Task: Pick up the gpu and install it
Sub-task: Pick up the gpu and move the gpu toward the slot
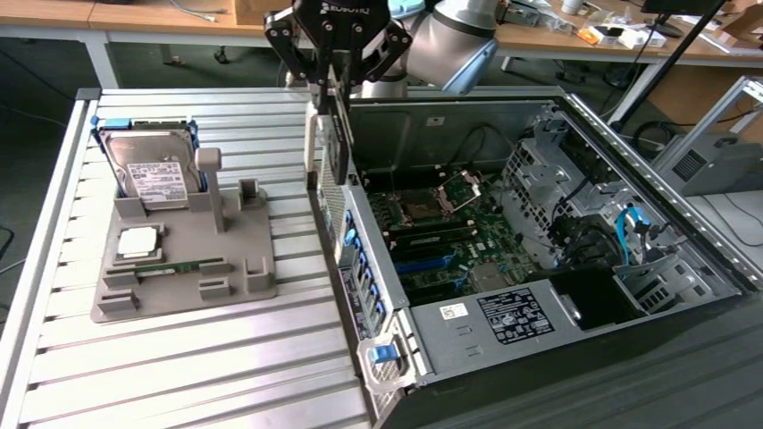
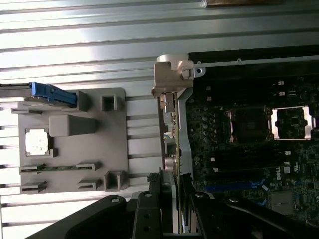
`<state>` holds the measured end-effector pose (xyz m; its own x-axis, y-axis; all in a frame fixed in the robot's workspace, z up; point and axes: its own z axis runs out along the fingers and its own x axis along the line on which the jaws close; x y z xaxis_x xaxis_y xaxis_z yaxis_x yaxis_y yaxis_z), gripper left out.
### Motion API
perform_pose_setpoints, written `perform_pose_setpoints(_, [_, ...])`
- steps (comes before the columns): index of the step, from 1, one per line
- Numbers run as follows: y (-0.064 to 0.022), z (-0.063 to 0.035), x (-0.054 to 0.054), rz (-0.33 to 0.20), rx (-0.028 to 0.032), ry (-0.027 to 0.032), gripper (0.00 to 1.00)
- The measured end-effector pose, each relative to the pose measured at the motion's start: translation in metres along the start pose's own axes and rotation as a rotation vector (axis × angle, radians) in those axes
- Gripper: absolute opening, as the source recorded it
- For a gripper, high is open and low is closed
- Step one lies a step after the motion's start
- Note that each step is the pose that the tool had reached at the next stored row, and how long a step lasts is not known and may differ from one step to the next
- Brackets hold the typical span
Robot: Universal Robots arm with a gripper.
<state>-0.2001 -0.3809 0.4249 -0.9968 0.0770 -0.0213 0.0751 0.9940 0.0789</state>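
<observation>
while i hang over the pc case [image 1: 417, 353] rear wall, my gripper [image 1: 338, 89] is pinched on the gpu [image 1: 339, 147]: jaws partway closed on its top edge, card dangling edge-down right below them, end bracket [image 2: 172, 74] on the outboard side. mobo [image 1: 448, 237] slots lie below & inboard. imo doing this well = keep card plumb, bracket parallel to that wall, no twist, firm grip w/o crushing.

The gripper [image 1: 338, 85] clamps the gpu [image 1: 341, 143], which hangs upright and edge-on over the open computer case's [image 1: 417, 134] rear wall. The grey holder [image 1: 179, 295] sits nearby on the worktop [image 1: 179, 375].
</observation>
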Motion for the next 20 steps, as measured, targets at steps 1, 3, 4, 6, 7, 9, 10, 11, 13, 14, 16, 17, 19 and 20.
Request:
perform_pose_setpoints(1, [0.0001,0.0,-0.001,0.0,0.0001,0.0,0.27])
perform_pose_setpoints(3, [0.0002,0.0001,-0.003,0.0,0.0002,0.0,0.27])
perform_pose_setpoints(4, [0.0002,0.0001,-0.004,0.0,0.0002,0.0,0.27])
perform_pose_setpoints(6, [0.0001,0.0001,-0.004,0.0,0.0003,-0.0001,0.27])
perform_pose_setpoints(7, [0.0002,0.0001,-0.005,0.0,0.0006,0.0,0.27])
perform_pose_setpoints(9, [0.0002,0.0001,-0.006,0.0,0.0008,-0.0001,0.27])
perform_pose_setpoints(10, [0.0003,0.0001,-0.007,0.0,0.0009,-0.0001,0.27])
perform_pose_setpoints(11, [0.0003,0.0002,-0.007,0.0,0.001,-0.0001,0.27])
perform_pose_setpoints(13, [0.0003,0.0002,-0.008,0.0,0.0012,-0.0001,0.27])
perform_pose_setpoints(14, [0.0004,0.0002,-0.009,0.0,0.0013,-0.0001,0.27])
perform_pose_setpoints(16, [0.0005,0.0003,-0.011,0.0,0.0014,-0.0002,0.27])
perform_pose_setpoints(17, [0.0006,0.0003,-0.012,0.0,0.0015,-0.0001,0.27])
perform_pose_setpoints(19, [0.0007,0.0004,-0.014,0.0,0.0016,-0.0001,0.27])
perform_pose_setpoints(20, [0.0007,0.0004,-0.014,0.0,0.0018,-0.0001,0.27])
